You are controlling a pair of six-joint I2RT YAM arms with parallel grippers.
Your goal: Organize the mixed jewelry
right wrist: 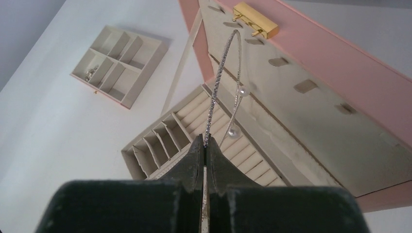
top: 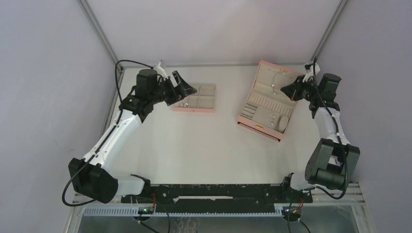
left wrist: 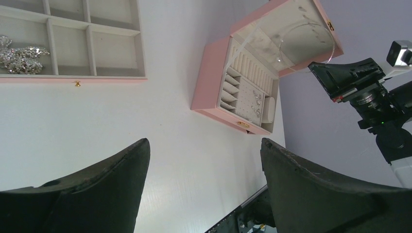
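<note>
Both arms (top: 116, 133) stretch forward, left end effector (top: 187, 90) agape near tray (top: 194, 109), right end effector (right wrist: 205, 141) clamping hoop (right wrist: 218, 82).

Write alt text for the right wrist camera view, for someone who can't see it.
The right gripper, shut, pinches a thin silver hoop with two pearl-like beads in front of the lid of the open pink box. Below it are the box's cream slots; a compartment tray sits beyond on the white table.

The top camera looks down from behind the arms over the whole table (top: 204, 150), while the left wrist camera, near the far-left compartment tray (left wrist: 48, 78), faces right to the pink jewelry box (left wrist: 206, 77), whose lid and silver hoop (right wrist: 214, 114) the right wrist camera views closely, with the tray beyond.
</note>
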